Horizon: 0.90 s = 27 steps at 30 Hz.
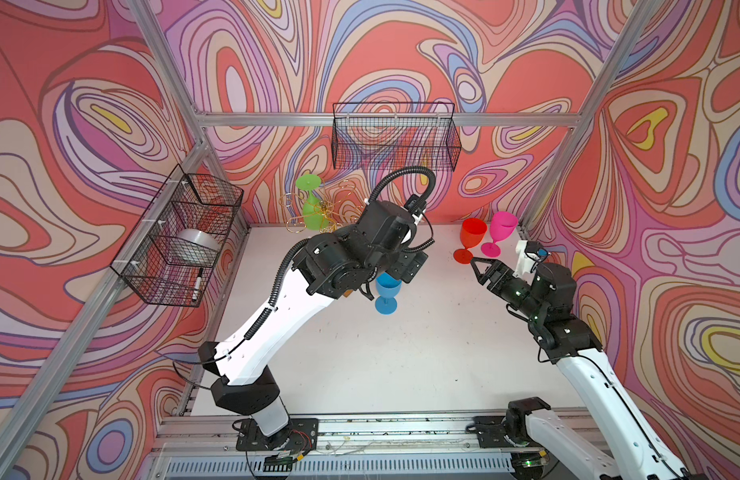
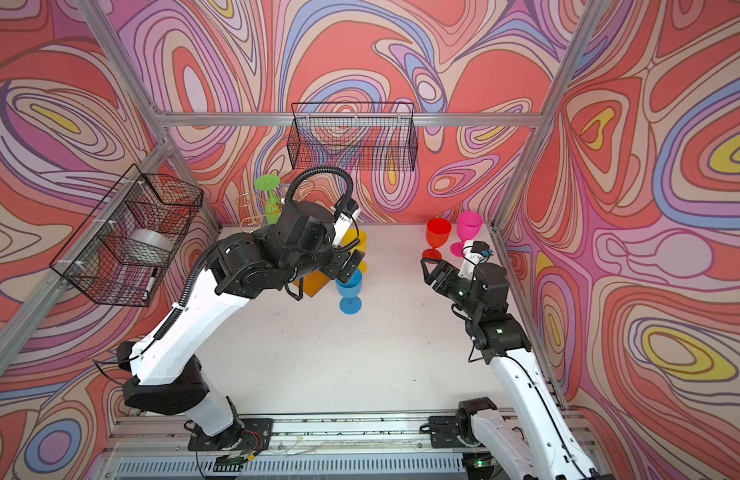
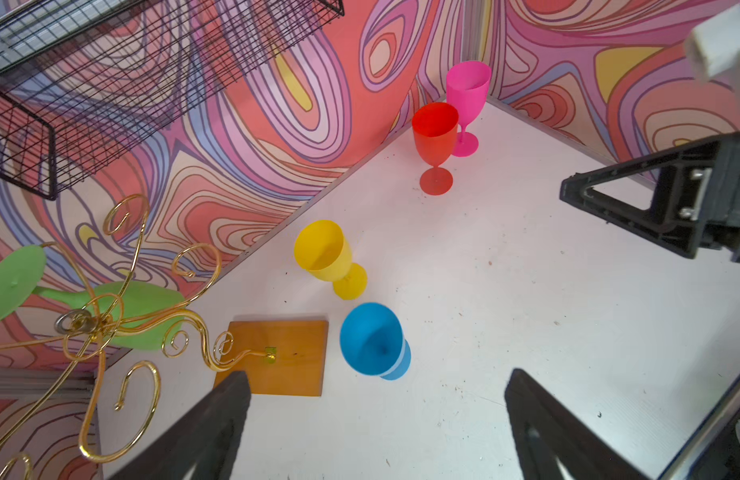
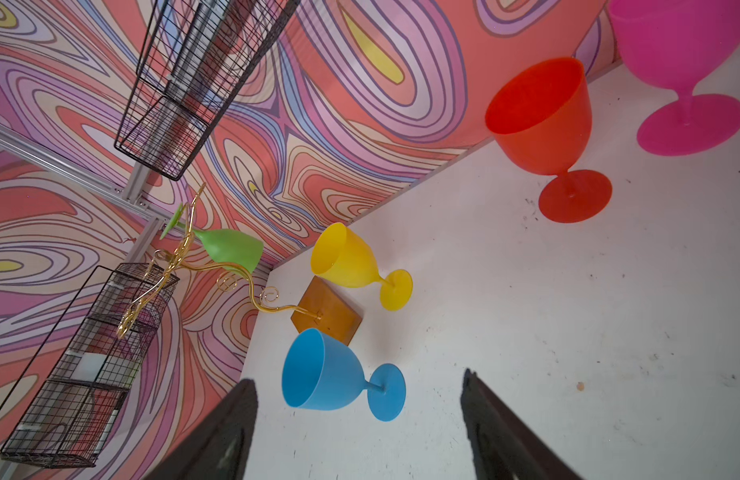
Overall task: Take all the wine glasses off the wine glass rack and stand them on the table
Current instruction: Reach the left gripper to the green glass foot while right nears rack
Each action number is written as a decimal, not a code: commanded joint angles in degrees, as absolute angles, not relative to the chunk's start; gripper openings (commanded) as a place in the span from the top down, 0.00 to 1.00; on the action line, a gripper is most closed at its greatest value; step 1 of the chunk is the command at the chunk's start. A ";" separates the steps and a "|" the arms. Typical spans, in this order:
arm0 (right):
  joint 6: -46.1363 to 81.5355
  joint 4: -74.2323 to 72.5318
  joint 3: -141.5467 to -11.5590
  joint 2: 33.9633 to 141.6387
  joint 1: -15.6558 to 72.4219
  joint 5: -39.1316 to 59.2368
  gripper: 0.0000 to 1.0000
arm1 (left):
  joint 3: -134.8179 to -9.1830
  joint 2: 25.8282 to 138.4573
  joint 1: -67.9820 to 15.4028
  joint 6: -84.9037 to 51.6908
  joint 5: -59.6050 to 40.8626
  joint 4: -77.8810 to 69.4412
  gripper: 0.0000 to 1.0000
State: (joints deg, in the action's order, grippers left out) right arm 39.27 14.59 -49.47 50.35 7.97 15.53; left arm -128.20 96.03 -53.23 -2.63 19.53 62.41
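Observation:
A green wine glass [image 1: 314,212] [image 3: 139,299] hangs upside down on the gold wire wine glass rack [image 1: 294,226] [image 3: 123,316] at the back left. The rack's amber base [image 3: 285,357] [image 4: 326,309] lies flat on the table. My left gripper [image 3: 375,375] [image 2: 350,266] hovers open and empty well above a blue glass [image 1: 387,291] [image 3: 372,338] that stands upright beside the base. My right gripper [image 4: 358,377] [image 1: 478,266] is open and empty on the right, short of the red glass [image 1: 472,237].
A yellow glass [image 3: 324,251] stands behind the blue one. The red glass and a pink glass [image 1: 503,226] stand in the back right corner. Black mesh baskets hang on the back wall [image 1: 395,137] and on the left wall [image 1: 181,237].

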 commanded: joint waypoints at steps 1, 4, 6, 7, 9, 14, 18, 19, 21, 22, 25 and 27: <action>37.14 14.06 -51.88 51.18 10.28 13.79 0.19 | -128.69 94.74 -49.72 -5.90 18.52 65.46 0.04; 35.04 13.76 -53.18 51.90 15.08 9.72 0.19 | -129.01 93.58 -45.93 -7.50 15.86 64.56 0.04; 33.60 13.80 -54.23 52.91 18.72 6.88 0.19 | -129.41 93.03 -43.29 -8.37 14.80 64.34 0.04; 32.80 13.80 -54.80 53.57 20.56 5.89 0.19 | -129.77 92.68 -42.06 -8.73 14.03 64.56 0.04; 31.20 13.93 -56.02 54.85 23.70 3.84 0.19 | -129.73 91.89 -39.49 -9.51 12.91 64.52 0.04; 26.34 13.89 -58.64 57.97 31.70 -0.90 0.19 | -128.15 90.33 -31.88 -12.25 7.72 63.79 0.04; 22.57 14.41 -60.57 60.56 37.53 -4.69 0.19 | -126.09 89.65 -25.68 -15.23 2.67 62.08 0.04; 21.55 14.33 -60.95 61.20 39.08 -5.70 0.19 | -125.67 89.57 -24.27 -16.11 1.52 61.63 0.05; 19.83 14.37 -61.68 62.23 41.82 -7.48 0.20 | -124.49 89.39 -22.05 -17.76 -0.07 60.21 0.05; 18.84 14.35 -61.99 62.80 43.23 -8.55 0.19 | -123.98 89.22 -20.91 -18.58 -0.64 59.56 0.05; 17.00 14.50 -62.79 64.11 46.05 -10.49 0.20 | -123.32 89.15 -18.68 -20.90 -1.69 57.89 0.06; 16.37 14.76 -63.08 64.83 47.17 -10.98 0.20 | -122.99 89.31 -17.53 -22.36 -2.24 56.69 0.07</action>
